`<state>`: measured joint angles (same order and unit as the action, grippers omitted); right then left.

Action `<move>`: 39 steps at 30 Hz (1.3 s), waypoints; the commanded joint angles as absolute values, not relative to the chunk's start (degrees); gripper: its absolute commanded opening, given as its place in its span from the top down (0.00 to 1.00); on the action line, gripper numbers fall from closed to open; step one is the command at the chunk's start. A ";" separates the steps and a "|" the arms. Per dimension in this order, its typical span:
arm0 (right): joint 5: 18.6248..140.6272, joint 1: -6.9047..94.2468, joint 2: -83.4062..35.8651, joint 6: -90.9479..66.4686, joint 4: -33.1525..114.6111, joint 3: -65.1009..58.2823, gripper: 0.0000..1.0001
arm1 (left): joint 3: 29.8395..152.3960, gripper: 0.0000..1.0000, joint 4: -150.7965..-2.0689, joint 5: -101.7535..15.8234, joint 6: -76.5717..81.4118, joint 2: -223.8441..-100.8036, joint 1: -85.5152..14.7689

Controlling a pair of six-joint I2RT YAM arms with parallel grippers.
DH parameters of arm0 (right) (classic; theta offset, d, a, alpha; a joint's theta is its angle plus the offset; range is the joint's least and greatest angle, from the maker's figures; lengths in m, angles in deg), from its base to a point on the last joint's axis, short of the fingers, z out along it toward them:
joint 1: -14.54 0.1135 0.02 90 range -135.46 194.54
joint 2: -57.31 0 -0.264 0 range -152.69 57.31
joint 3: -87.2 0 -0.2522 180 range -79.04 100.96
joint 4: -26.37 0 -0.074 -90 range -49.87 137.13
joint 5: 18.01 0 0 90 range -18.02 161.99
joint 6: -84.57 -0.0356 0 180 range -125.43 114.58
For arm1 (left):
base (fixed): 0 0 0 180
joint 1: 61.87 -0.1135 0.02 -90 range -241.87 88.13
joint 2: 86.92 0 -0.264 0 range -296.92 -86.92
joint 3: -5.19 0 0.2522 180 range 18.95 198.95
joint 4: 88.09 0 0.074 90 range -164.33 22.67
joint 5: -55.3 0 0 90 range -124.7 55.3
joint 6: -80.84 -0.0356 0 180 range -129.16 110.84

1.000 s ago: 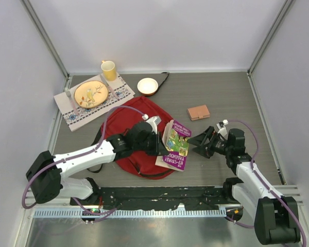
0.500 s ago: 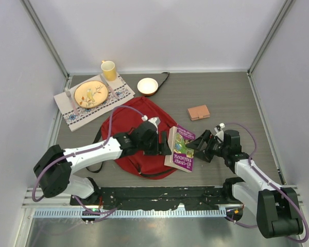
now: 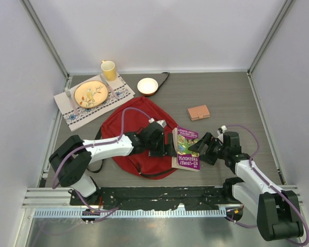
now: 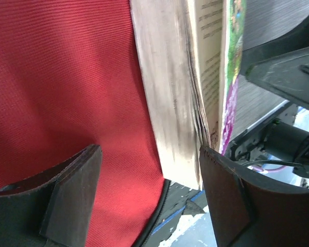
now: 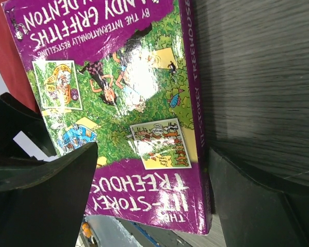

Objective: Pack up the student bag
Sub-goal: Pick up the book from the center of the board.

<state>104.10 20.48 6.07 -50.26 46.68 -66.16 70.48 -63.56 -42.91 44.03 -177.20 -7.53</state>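
Though left claw (image 3: 167,150) and right claw (image 3: 201,147) gape, book (image 3: 187,149) between, against student bag (image 3: 138,120).

The hand (image 4: 149,193) is open wide over the red bag (image 4: 62,77). A book (image 4: 170,103) lies at the bag's edge with its pages showing. It may be touching one finger (image 4: 224,200).
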 commanded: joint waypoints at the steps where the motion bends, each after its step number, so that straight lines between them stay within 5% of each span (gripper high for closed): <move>1: 103.62 20.78 3.70 -47.79 47.43 -64.81 0.08 | 72.83 0.20 -72.37 -46.12 46.56 -178.23 -7.47; 19: 103.62 20.87 1.41 -47.35 46.82 -65.33 0.20 | 67.29 0.16 -90.76 -49.91 55.26 -179.21 -7.03; 39: 105.03 21.05 0.27 -47.88 45.41 -65.16 0.21 | 74.14 0.15 -72.48 -41.29 50.96 -183.59 -5.45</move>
